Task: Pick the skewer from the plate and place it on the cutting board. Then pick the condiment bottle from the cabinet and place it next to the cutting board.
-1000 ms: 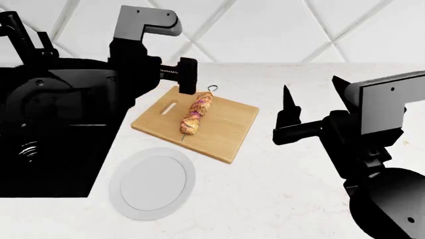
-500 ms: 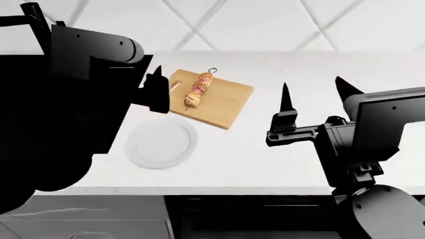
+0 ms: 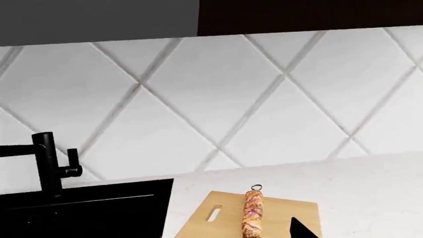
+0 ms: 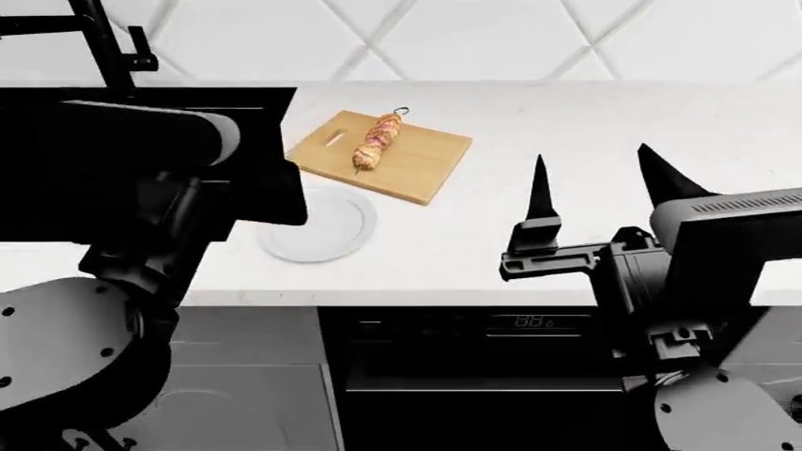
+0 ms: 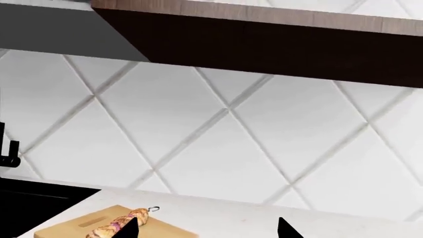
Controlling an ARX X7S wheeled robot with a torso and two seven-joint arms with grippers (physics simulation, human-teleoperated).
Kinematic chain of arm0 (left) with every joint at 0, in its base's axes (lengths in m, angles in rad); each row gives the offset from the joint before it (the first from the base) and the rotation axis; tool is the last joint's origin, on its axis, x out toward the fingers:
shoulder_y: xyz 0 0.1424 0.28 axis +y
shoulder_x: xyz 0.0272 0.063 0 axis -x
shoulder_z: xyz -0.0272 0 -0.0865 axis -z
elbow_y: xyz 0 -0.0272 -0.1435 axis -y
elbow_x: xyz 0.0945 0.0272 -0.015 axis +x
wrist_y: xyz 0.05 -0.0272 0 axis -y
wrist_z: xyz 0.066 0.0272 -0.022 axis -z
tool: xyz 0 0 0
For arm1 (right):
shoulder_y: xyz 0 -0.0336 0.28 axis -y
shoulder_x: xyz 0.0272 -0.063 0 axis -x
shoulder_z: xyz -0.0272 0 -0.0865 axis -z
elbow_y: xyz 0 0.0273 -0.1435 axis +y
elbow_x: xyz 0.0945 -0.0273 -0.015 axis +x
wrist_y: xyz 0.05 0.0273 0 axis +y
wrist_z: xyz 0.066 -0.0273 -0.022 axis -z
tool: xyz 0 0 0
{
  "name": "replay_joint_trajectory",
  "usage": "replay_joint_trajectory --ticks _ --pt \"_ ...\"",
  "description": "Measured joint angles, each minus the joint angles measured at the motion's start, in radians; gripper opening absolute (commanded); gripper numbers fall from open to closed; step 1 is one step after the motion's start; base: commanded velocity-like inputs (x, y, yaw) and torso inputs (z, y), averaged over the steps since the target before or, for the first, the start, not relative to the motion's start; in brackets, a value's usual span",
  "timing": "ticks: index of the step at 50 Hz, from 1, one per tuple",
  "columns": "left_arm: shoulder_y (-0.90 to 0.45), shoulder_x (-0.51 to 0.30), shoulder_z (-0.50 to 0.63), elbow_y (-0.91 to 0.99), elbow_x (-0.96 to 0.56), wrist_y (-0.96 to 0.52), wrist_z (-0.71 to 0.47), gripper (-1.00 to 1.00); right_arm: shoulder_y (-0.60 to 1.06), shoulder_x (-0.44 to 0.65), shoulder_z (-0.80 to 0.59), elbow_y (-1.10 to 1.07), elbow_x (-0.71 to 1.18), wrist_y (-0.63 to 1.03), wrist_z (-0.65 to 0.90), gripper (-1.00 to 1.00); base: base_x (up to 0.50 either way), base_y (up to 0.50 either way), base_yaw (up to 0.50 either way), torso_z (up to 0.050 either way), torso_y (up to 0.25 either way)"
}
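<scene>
The white counter point(image 4: 501, 235) under its diamond-tiled wall now sits higher and further off in my head view than it did a second ago, with the oven front and the drawers below the counter edge come into sight, so I have backed away. The skewer point(image 4: 378, 143) lies lengthwise on the cutting board point(image 4: 426, 164), loop end toward the wall, and the plate point(image 4: 319, 225) just beside the board is bare; the first half of the job looks done. My left arm has drawn back from the board to my own left side, and its bulk hides the left gripper in the head view (the left wrist view shows only one dark tip at its edge), so I cannot tell how its jaws stand. My right gripper point(image 4: 595, 202) hovers over the counter well apart from the board, fingers spread and empty. Both wrist cameras now look up the wall to the dark cabinet underside point(image 5: 264, 49). No condiment bottle shows anywhere, so I judge the cabinet is next.
</scene>
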Motion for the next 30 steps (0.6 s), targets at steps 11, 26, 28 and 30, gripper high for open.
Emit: replay_joint_trajectory --ticks 11,26,28,30 --pt "0.116 -0.041 0.023 0.043 0.117 0.085 -0.048 1.00 -0.102 0.008 -0.038 0.035 -0.082 -0.166 -0.013 1.00 0.00 0.50 0.00 0.000 0.000" --pt "0.177 -0.073 0.031 0.077 0.161 0.133 -0.064 1.00 -0.151 0.010 -0.057 0.042 -0.109 -0.235 -0.013 1.00 0.00 0.50 0.00 0.000 0.000" --pt "0.181 -0.075 0.032 0.079 0.164 0.136 -0.064 1.00 -0.155 0.010 -0.058 0.043 -0.110 -0.241 -0.014 1.00 0.00 0.50 0.00 0.000 0.000" --pt "0.185 -0.077 0.032 0.081 0.166 0.139 -0.065 1.00 -0.159 0.010 -0.058 0.044 -0.110 -0.247 -0.014 1.00 0.00 0.50 0.00 0.000 0.000"
